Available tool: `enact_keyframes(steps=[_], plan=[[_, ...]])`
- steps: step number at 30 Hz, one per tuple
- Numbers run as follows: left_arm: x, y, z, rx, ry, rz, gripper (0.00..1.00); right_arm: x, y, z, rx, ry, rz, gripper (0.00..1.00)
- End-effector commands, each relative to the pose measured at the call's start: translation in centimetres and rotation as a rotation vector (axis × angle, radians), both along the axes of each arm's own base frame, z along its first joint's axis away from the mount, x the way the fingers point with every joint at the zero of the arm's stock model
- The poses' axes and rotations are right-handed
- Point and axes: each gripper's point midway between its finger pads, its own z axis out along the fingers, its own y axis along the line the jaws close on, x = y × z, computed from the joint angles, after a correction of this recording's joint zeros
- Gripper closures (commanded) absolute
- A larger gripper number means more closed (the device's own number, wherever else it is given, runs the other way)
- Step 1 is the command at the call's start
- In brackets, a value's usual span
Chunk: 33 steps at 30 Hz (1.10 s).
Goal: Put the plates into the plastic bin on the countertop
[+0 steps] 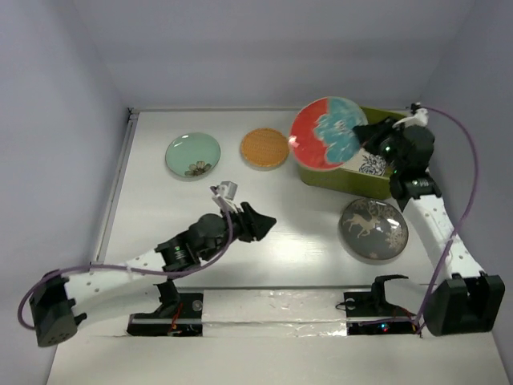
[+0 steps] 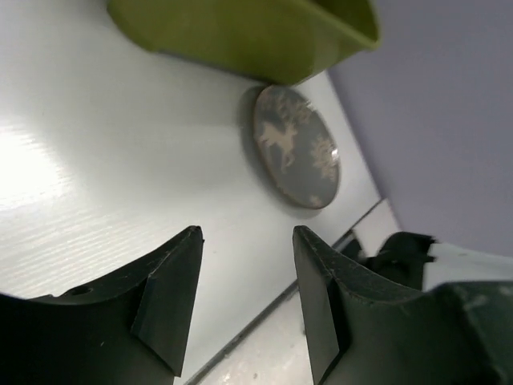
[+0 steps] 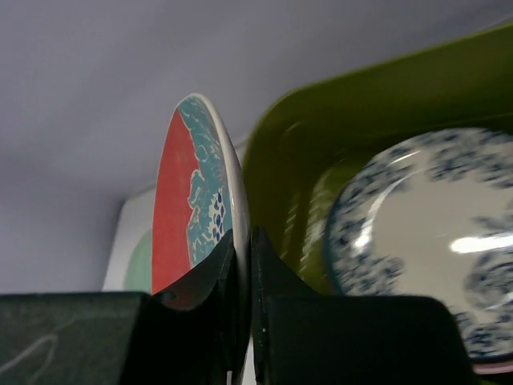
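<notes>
**Countertop** (image 1: 264,257) – white and flat, filling the middle of the top view. It carries the bin and three loose plates.

**Plastic bin** (image 1: 325,180) – olive green, in the upper right of the top view. The left wrist view shows its wall at the top of the frame (image 2: 240,36).

**Red-and-teal plate** (image 1: 323,135) – lifted and steeply tilted over the bin's left end, its face turned towards the overhead camera. In the right wrist view it stands nearly edge-on (image 3: 192,216), just left of the bin's inner wall (image 3: 280,184). The views do not show clearly whether it touches the bin's rim.

**Right gripper** (image 1: 362,133) – clamped on that plate's rim. The wrist view shows one finger on each face, pressed close together (image 3: 244,277).

**White plate with blue ornate rim** (image 1: 372,166) – lying inside the bin, partly hidden by the arm from above. It shows plainly at the right of the right wrist view (image 3: 425,241).

**Mint green plate** (image 1: 193,155) – flat on the countertop, upper left of centre, with a flower motif.

**Orange plate** (image 1: 264,148) – flat on the countertop between the mint green plate and the bin, touching neither.

**Silver-grey deer plate** (image 1: 373,229) – flat on the countertop just below the bin. It also appears in the left wrist view (image 2: 295,148).

**Left gripper** (image 1: 261,222) – near the middle of the top view, well apart from every plate. Its fingers stand parted with nothing between them (image 2: 247,241), and it points towards the deer plate.
</notes>
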Motion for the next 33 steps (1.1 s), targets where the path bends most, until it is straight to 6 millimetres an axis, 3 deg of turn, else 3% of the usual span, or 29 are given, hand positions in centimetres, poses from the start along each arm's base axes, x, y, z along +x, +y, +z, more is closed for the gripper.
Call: enact_keyframes(steps=[1, 3, 6, 7, 9, 11, 12, 14, 15, 17, 18, 19, 20, 21, 23, 24, 25, 26, 27, 28, 29, 30, 33], plan=[[0.3, -2.5, 0.2, 0.003, -0.021, 0.019, 0.54, 3.1, -6.4, 5.4, 0.040, -0.109, -0.270, 1.00], [0.3, -4.3, -2.0, 0.074, -0.007, -0.001, 0.53, 4.3, -8.8, 5.1, 0.046, -0.095, -0.336, 1.00], [-0.5, -7.6, -2.4, 0.102, -0.012, -0.075, 0.53, 7.1, -11.0, 3.4, 0.050, -0.027, -0.392, 1.00], [-0.3, -8.1, -2.5, 0.110, -0.014, -0.080, 0.52, 7.1, -11.7, 3.2, 0.049, -0.019, -0.411, 1.00], [-1.0, -9.9, -3.7, 0.145, -0.010, -0.117, 0.50, 8.5, -12.3, 1.2, 0.038, 0.037, -0.422, 1.00], [-0.8, -11.3, -3.4, 0.153, -0.017, -0.138, 0.48, 9.5, -12.7, -1.5, 0.024, 0.097, -0.438, 1.00], [-0.6, -11.9, -4.8, 0.187, -0.006, -0.145, 0.47, 9.7, -12.7, -2.4, 0.022, 0.114, -0.438, 1.00], [-0.5, -13.4, -4.4, 0.187, -0.015, -0.174, 0.45, 10.2, -13.2, -4.5, 0.026, 0.154, -0.449, 1.00], [-0.4, -14.1, -5.8, 0.219, -0.002, -0.185, 0.44, 10.3, -13.2, -5.2, 0.026, 0.169, -0.449, 1.00], [-0.3, -15.8, -5.4, 0.217, -0.008, -0.216, 0.43, 10.6, -13.2, -6.4, 0.027, 0.195, -0.450, 1.00], [-0.3, -16.4, -7.1, 0.254, 0.008, -0.230, 0.42, 10.7, -13.3, -7.4, 0.024, 0.218, -0.450, 1.00], [-0.1, -17.5, -6.2, 0.237, -0.001, -0.240, 0.42, 10.7, -13.6, -7.7, 0.018, 0.224, -0.469, 1.00], [-0.2, -18.1, -6.7, 0.246, 0.004, -0.260, 0.41, 10.7, -14.1, -8.1, 0.014, 0.230, -0.495, 0.99], [-0.1, -18.6, -8.0, 0.270, 0.017, -0.267, 0.41, 10.6, -14.3, -8.5, 0.011, 0.245, -0.508, 0.93], [0.1, -20.1, -7.8, 0.258, 0.015, -0.287, 0.38, 10.1, -14.8, -9.0, 0.001, 0.255, -0.539, 0.84], [0.2, -20.5, -9.4, 0.294, 0.029, -0.293, 0.38, 9.9, -15.0, -9.2, -0.003, 0.257, -0.549, 0.70], [0.6, -21.5, -8.9, 0.285, 0.021, -0.293, 0.38, 9.6, -15.1, -9.2, -0.016, 0.258, -0.556, 0.62], [0.6, -22.0, -9.4, 0.296, 0.029, -0.300, 0.38, 9.4, -15.3, -9.5, -0.024, 0.267, -0.567, 0.55], [0.7, -22.3, -11.2, 0.335, 0.046, -0.306, 0.37, 9.3, -15.5, -9.5, -0.031, 0.272, -0.574, 0.45], [0.9, -23.2, -10.6, 0.318, 0.040, -0.313, 0.37, 9.1, -15.6, -9.7, -0.044, 0.279, -0.574, 0.40], [0.9, -23.6, -11.1, 0.326, 0.047, -0.322, 0.37, 9.0, -15.6, -9.7, -0.050, 0.281, -0.576, 0.36], [0.9, -24.5, -12.8, 0.343, 0.069, -0.336, 0.37, 8.5, -15.9, -9.4, -0.066, 0.277, -0.590, 0.22], [1.2, -25.2, -13.2, 0.343, 0.073, -0.331, 0.37, 8.2, -16.1, -8.8, -0.080, 0.270, -0.597, 0.16]])
